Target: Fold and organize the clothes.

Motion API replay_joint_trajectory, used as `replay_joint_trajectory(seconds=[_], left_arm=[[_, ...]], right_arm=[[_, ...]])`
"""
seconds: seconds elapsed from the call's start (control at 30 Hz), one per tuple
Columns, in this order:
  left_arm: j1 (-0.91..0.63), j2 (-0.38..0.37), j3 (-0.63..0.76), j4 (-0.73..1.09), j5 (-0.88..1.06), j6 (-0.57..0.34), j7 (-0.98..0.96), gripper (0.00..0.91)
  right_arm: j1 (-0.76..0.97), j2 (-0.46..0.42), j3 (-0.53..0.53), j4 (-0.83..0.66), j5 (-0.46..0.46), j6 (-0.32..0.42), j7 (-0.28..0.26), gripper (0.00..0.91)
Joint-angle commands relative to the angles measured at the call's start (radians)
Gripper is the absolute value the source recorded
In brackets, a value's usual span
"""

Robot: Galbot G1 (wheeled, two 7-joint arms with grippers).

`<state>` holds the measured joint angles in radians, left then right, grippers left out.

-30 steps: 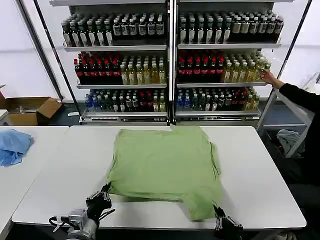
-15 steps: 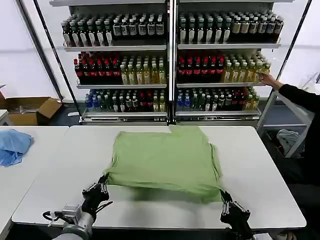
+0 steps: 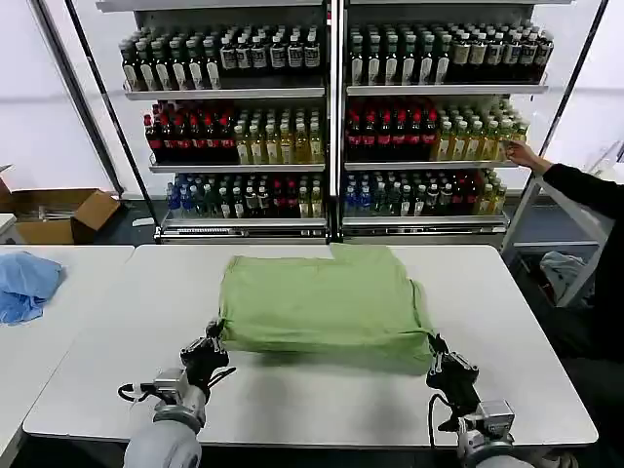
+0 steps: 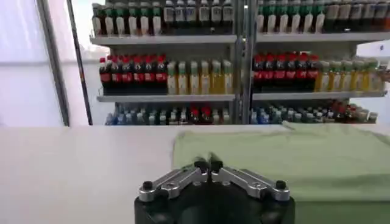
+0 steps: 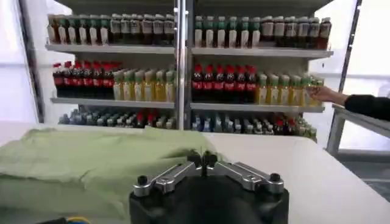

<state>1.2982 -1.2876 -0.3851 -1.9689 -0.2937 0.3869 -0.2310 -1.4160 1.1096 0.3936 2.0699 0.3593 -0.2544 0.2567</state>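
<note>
Beside a blue cloth [image 3: 26,284], both closed grippers, left [image 3: 215,338] and right [image 3: 436,353], pinch the shirt's [image 3: 322,300] near corners.

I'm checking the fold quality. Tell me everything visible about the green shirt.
The green shirt is light green, soft-looking fabric, lying on the white table with its near part held up off the table. No collar or print shows. The left end effector pinches its near left corner; the right end effector pinches its near right corner.
</note>
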Motion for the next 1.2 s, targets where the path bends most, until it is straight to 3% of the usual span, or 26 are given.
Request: replay_joint_trajectory(seconds=[0.03,0.27,0.3,0.33,0.37,0.4,0.67,1.0,1.2], left_arm=[[-0.156,-0.065,0.035,0.215,0.093,-0.006,-0.012,0.03],[-0.19,-0.077,0.043,0.296,0.158,-0.003,-0.029,0.03],[-0.191,-0.078,0.043,0.3,0.159,-0.001,-0.031,0.081],[-0.192,-0.079,0.043,0.304,0.162,0.003,-0.032,0.181],[-0.193,-0.08,0.043,0.307,0.166,0.009,-0.034,0.695],[-0.192,-0.08,0.043,0.307,0.165,0.011,-0.033,0.907],[-0.137,-0.078,0.027,0.25,0.166,0.019,-0.036,0.907],[-0.084,-0.065,-0.003,0.225,0.149,0.012,-0.057,0.907],[-0.117,-0.067,0.002,0.268,0.137,0.04,-0.064,0.907]], right_arm=[[0.157,-0.004,-0.04,-0.154,0.002,-0.01,0.0,0.0],[0.206,0.021,-0.089,-0.217,-0.035,-0.026,-0.01,0.0],[0.209,0.023,-0.093,-0.222,-0.038,-0.028,-0.011,0.0],[0.212,0.027,-0.097,-0.231,-0.044,-0.032,-0.014,0.151],[0.215,0.031,-0.102,-0.239,-0.053,-0.042,-0.016,0.907],[0.216,0.032,-0.105,-0.243,-0.056,-0.051,-0.016,0.907],[0.152,0.039,-0.078,-0.198,-0.077,-0.07,-0.04,0.907],[0.003,0.06,-0.012,-0.126,-0.081,-0.053,-0.014,0.907],[0.026,0.076,-0.02,-0.178,0.002,-0.113,0.019,0.907]])
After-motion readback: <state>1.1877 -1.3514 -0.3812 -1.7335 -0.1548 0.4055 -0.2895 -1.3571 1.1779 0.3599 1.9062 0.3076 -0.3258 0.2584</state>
